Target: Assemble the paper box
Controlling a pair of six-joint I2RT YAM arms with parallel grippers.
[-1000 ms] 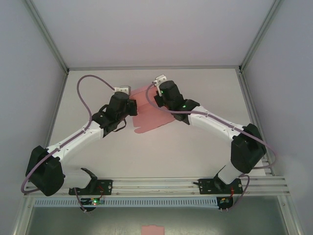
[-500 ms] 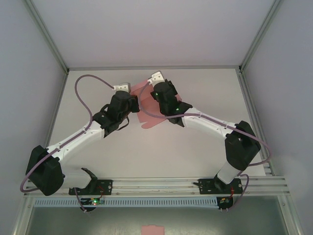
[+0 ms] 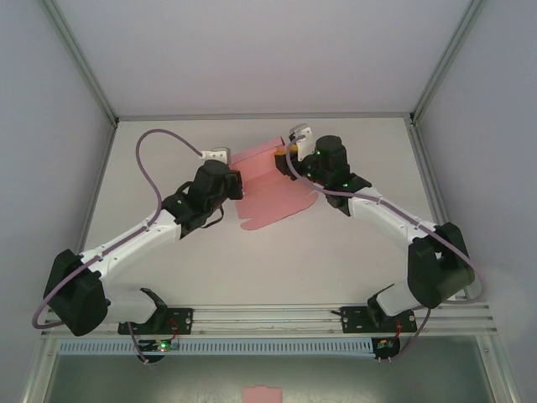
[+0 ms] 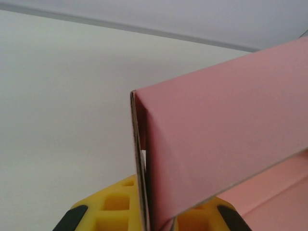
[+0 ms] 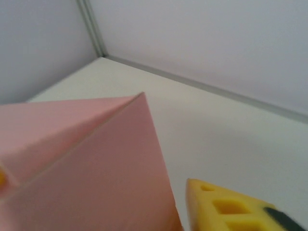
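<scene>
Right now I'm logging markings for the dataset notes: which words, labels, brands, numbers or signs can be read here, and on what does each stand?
No text can be read.
The paper box: plain pink card, no print on it.
The small pink scrap: plain.
The circuit board at the left arm's base: any lettering is too small to read.

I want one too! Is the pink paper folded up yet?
Partly folded: the paper box has a creased flap standing up, the rest is held up off the table by the left gripper.

white matte table (image 3: 252, 269), pale grey walls (image 3: 252, 50) on three sides, aluminium corner posts (image 3: 80, 63), slotted metal rail (image 3: 268, 317) along near edge, even soft light
</scene>
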